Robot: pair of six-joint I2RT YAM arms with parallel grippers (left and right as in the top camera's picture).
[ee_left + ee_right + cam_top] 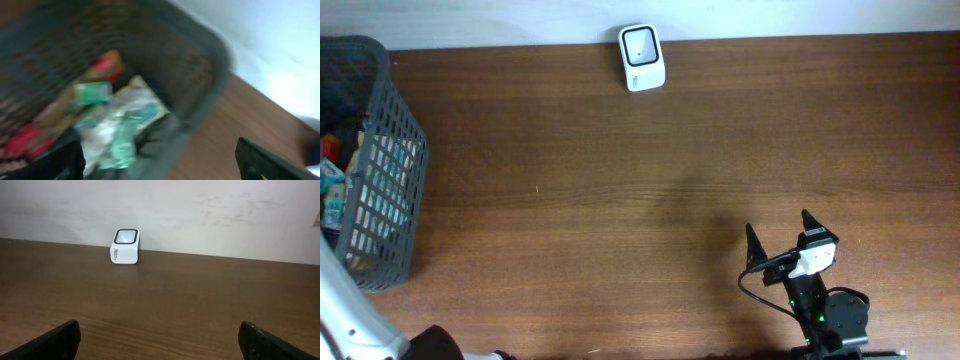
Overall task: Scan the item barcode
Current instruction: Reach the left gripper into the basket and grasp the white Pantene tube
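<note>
The white barcode scanner (642,57) stands at the table's far edge, its dark window facing up; the right wrist view shows the scanner (125,246) well ahead. Several packaged items lie in the grey mesh basket (390,160) at the left. In the blurred left wrist view, a green-and-white packet (117,135) and a red one (107,65) lie inside. My left gripper (162,162) hovers open over the basket's near wall, holding nothing. My right gripper (781,232) rests open and empty at the front right, pointing at the scanner.
The basket's rim (210,55) curves across the left wrist view, with brown table beyond it. The white link of my left arm (355,325) crosses the front left corner. A pale wall runs behind the table's far edge.
</note>
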